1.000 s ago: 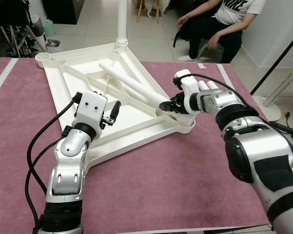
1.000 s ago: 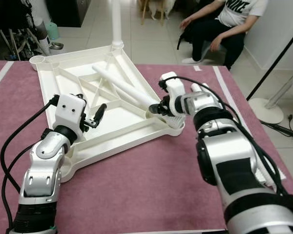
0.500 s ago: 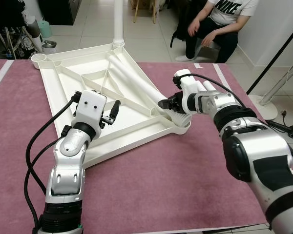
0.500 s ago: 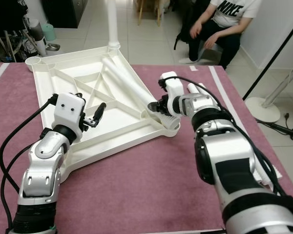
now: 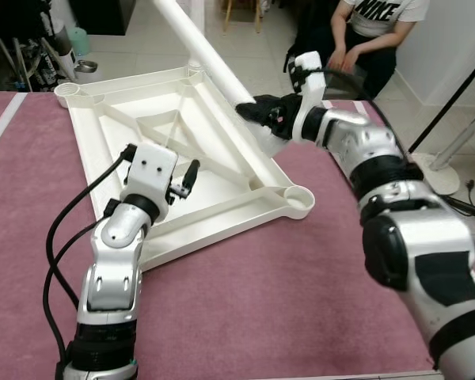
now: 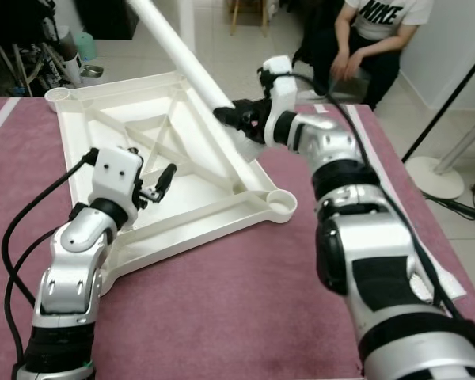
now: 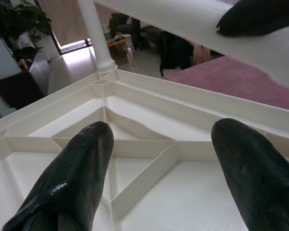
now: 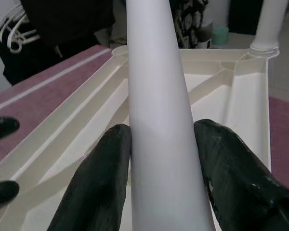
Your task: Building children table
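Head views: upturned white tabletop on maroon-covered desk, right gripper clamped on loose white leg raised above it, left gripper over tabletop, left wrist view: fingers apart, right wrist view: fingers squeezing leg.

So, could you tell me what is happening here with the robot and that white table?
The robot is assembling a small table. The white tabletop lies upside down on a mauve mat, with one leg already standing in its far corner. The right gripper is shut on a second leg, holding it tilted in the air above the tabletop. The left gripper hovers open over the tabletop's ribs, holding nothing. A person sits beyond the mat.
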{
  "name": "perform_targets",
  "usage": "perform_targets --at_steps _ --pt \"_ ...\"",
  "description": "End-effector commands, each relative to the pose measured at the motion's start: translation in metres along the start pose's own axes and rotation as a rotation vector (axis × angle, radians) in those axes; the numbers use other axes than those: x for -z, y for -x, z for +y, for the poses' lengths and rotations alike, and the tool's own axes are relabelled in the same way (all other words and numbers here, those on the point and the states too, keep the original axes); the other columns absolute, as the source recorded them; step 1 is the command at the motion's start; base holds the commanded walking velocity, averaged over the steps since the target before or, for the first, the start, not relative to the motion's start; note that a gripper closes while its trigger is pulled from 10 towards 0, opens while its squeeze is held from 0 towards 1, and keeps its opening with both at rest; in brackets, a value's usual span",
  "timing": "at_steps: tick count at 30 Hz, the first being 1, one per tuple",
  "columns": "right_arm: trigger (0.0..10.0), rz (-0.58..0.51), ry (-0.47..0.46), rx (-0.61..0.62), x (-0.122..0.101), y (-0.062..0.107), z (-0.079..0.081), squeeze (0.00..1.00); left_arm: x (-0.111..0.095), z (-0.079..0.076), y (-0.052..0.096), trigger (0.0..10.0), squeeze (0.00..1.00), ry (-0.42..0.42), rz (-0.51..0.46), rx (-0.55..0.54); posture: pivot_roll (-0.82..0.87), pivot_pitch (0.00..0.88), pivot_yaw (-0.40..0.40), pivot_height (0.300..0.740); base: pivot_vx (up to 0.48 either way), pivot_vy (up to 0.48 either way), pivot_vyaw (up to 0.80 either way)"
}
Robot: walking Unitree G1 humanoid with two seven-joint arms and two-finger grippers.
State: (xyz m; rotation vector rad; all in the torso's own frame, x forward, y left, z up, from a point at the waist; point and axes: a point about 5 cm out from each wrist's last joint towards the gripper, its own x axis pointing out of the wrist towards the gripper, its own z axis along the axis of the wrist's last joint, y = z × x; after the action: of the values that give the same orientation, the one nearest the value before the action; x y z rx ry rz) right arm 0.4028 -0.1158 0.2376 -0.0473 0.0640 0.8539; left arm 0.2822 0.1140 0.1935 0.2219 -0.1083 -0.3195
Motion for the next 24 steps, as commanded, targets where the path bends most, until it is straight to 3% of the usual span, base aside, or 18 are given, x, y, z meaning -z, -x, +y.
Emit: perform_targets --at_steps 1,2,4,5,9,10,13,14,18,24 --pt "10.0 -0.035 0.066 -0.009 -0.006 0.0 0.003 0.0 -0.004 0.001 -0.004 10.0 0.0 0.069 -0.007 -0.132 0.13 0.0 0.005 0.74 0.0 0.0 0.0" --pt "10.0 -0.05 0.099 -0.012 -0.004 -0.001 0.007 0.0 -0.007 0.002 -0.006 10.0 0.0 0.092 -0.015 -0.135 0.13 0.0 0.005 0.74 0.0 0.0 0.0" --pt "10.0 -0.153 0.167 -0.003 0.002 -0.001 0.022 0.0 -0.026 0.009 -0.013 10.0 0.0 0.224 -0.065 -0.161 0.13 0.0 0.007 0.74 0.0 0.0 0.0" --pt "10.0 -0.153 0.167 -0.003 0.002 -0.001 0.022 0.0 -0.026 0.009 -0.013 10.0 0.0 0.224 -0.065 -0.161 0.13 0.0 0.007 0.74 0.0 0.0 0.0" --pt "10.0 -0.28 0.228 -0.036 0.013 0.004 0.049 0.0 -0.046 0.016 -0.021 10.0 0.0 0.556 -0.109 -0.114 0.13 0.0 0.017 0.74 0.0 0.0 0.0" --pt "10.0 -0.28 0.228 -0.036 0.013 0.004 0.049 0.0 -0.046 0.016 -0.021 10.0 0.0 0.556 -0.109 -0.114 0.13 0.0 0.017 0.74 0.0 0.0 0.0" --pt "10.0 -0.293 0.256 -0.04 0.019 0.007 0.059 0.0 -0.048 0.013 -0.025 10.0 0.0 0.724 -0.105 -0.055 0.12 0.0 0.021 0.74 0.0 0.0 0.0" --pt "10.0 -0.293 0.256 -0.04 0.019 0.007 0.059 0.0 -0.048 0.013 -0.025 10.0 0.0 0.724 -0.105 -0.055 0.12 0.0 0.021 0.74 0.0 0.0 0.0" --pt "10.0 -0.304 0.292 -0.038 0.024 0.009 0.069 0.0 -0.057 -0.003 -0.027 10.0 0.0 0.898 -0.126 0.102 0.11 0.0 0.031 0.74 0.0 0.0 0.0" --pt "10.0 -0.31 0.3 -0.042 0.028 0.011 0.077 0.0 -0.064 -0.003 -0.03 10.0 0.0 1.012 -0.166 0.131 0.11 0.0 0.033 0.74 0.0 0.0 0.0"
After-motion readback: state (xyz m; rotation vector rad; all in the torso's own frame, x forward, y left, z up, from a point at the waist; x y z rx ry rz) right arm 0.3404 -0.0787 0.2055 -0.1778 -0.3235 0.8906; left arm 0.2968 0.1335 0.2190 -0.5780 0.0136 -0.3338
